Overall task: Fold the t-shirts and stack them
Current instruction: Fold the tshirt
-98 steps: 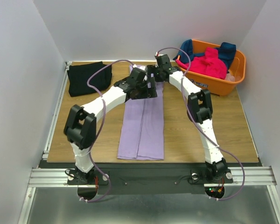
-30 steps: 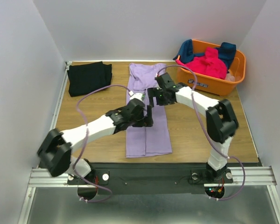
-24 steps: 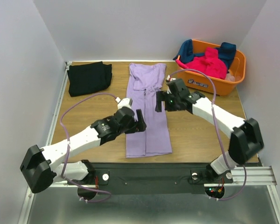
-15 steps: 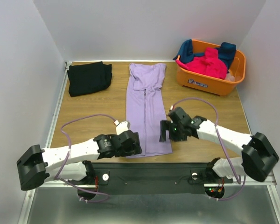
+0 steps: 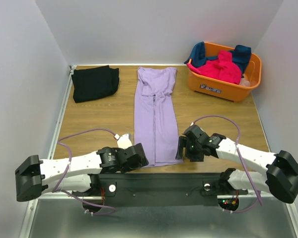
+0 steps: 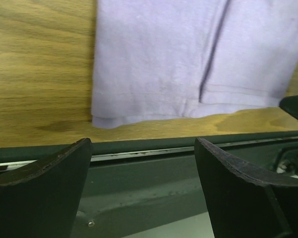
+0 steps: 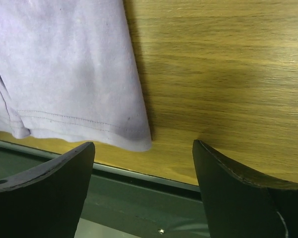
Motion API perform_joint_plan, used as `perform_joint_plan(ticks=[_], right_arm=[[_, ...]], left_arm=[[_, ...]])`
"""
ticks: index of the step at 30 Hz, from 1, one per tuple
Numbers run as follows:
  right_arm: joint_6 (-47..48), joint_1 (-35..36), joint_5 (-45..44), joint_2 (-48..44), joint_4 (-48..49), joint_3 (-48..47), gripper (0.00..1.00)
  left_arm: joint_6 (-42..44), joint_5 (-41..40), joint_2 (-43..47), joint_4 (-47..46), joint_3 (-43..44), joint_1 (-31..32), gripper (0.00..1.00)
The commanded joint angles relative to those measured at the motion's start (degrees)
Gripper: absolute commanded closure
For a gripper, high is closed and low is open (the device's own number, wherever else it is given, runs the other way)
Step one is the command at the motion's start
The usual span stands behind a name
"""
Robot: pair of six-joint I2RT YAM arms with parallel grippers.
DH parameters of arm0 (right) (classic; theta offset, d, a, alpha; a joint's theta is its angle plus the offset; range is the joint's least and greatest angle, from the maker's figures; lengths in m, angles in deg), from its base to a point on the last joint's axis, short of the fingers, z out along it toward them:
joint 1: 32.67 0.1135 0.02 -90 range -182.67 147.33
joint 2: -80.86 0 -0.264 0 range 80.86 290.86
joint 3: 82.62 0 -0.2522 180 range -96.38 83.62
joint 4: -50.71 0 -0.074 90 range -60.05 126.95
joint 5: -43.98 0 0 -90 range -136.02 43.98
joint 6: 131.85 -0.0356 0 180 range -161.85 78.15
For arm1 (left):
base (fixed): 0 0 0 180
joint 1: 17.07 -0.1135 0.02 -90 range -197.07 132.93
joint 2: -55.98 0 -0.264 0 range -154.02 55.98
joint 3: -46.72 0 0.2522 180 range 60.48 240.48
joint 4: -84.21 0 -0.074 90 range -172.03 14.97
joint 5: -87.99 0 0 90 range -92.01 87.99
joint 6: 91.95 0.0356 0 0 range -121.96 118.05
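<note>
Both arms have swung back from the middle of the purple shirt (image 5: 155,119) to its near hem. Far right, the basket (image 5: 223,90) holds a pink shirt (image 5: 218,68) and a blue shirt (image 5: 242,53) (heaped, unfolded). The left gripper (image 6: 141,146) hangs spread just short of the hem's left corner, the right gripper (image 7: 143,146) likewise at the right corner, neither grasping anything. Folded into a long narrow strip, the purple shirt lies flat down the worktop (image 5: 99,119); a black shirt (image 5: 93,83) sits folded far left.
</note>
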Motion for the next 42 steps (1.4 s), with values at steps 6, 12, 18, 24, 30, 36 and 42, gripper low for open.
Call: perform_joint_plan(ticks=[6,12,18,24,30,36,42], right_arm=[[-4.56,0.56,-1.49,-0.43,3.83,2.58,0.28],[-5.35,0.64,-0.17,0.53,6.56,3.73,0.37],[-4.73,0.73,1.31,2.91,7.97,2.58,0.46],[-3.33,0.73,2.21,5.10,9.02,1.97,0.56],[-1.66,0.73,3.17,8.53,8.94,1.44,0.64],[-1.13,0.73,3.70,8.01,8.85,1.44,0.64],[-0.43,0.73,4.05,6.87,8.41,1.88,0.64]], left_arm=[[-3.71,-3.33,0.20,1.77,1.10,1.32,0.05],[-3.63,-1.13,-1.12,0.71,-0.48,1.41,0.07],[-4.86,-1.48,-1.65,1.15,-0.75,1.41,0.07],[-7.41,-2.79,-3.40,7.56,0.92,1.41,0.07],[-6.79,-1.66,-7.26,7.04,1.80,1.50,0.08],[-6.71,-2.44,-11.14,6.87,2.50,1.59,0.14],[-6.70,-4.73,-12.89,6.42,3.82,1.59,0.26]])
